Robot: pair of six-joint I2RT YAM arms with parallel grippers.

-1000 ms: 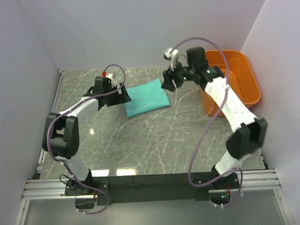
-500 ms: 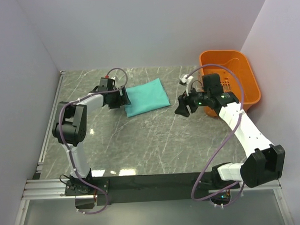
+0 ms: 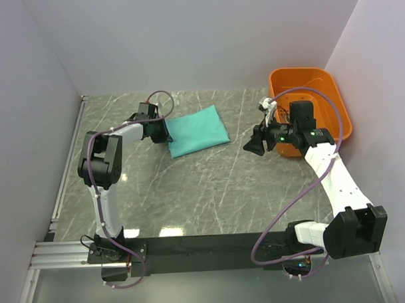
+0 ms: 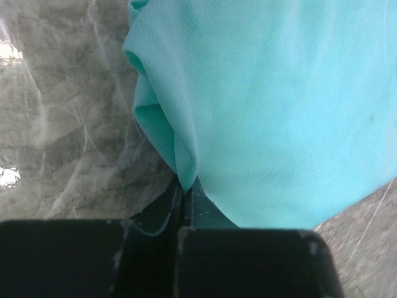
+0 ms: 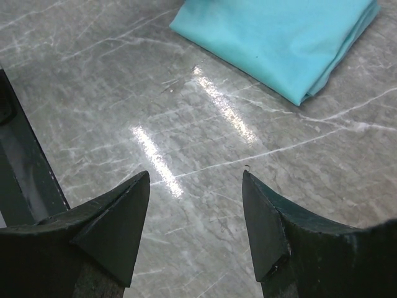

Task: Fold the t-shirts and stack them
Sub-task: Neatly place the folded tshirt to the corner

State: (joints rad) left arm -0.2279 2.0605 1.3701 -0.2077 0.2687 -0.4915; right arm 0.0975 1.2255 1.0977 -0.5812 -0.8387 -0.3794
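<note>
A teal t-shirt (image 3: pixel 198 130) lies folded into a small rectangle on the marble table, left of centre at the back. My left gripper (image 3: pixel 163 132) sits at its left edge, shut on a fold of the cloth; in the left wrist view the t-shirt (image 4: pixel 273 105) fills much of the frame and its edge is pinched where the left gripper (image 4: pixel 185 184) closes. My right gripper (image 3: pixel 251 145) hangs open above the table to the right of the shirt, near the basket. In the right wrist view the right gripper (image 5: pixel 196 177) holds nothing and the t-shirt (image 5: pixel 279 37) lies ahead.
An orange plastic basket (image 3: pixel 334 97) stands at the back right corner, just behind the right arm. Grey walls close in on the left, back and right. The black rail with both arm bases runs along the near edge (image 3: pixel 206 246).
The left gripper has closed on the shirt's left edge. The right arm swung away from the shirt, down and to the right toward the basket, its jaws staying open.
</note>
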